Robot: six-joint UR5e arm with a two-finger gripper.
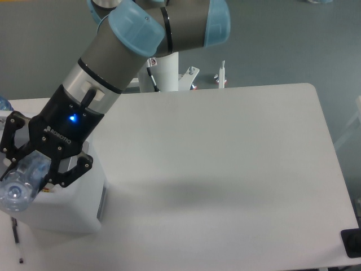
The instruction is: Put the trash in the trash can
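My gripper hangs at the far left of the camera view, over the trash can, a boxy white bin with a grey side panel. It is shut on a piece of trash, a clear crinkled plastic bottle. The bottle points down and to the left, and its lower end sticks out past the fingers above the can's left part. The black gripper body, with its blue light on, hides most of the can's opening.
The white table stretches to the right of the can. The arm's base and some clamps stand at the table's back edge. A black object sits at the lower right corner. A thin dark rod lies below the can.
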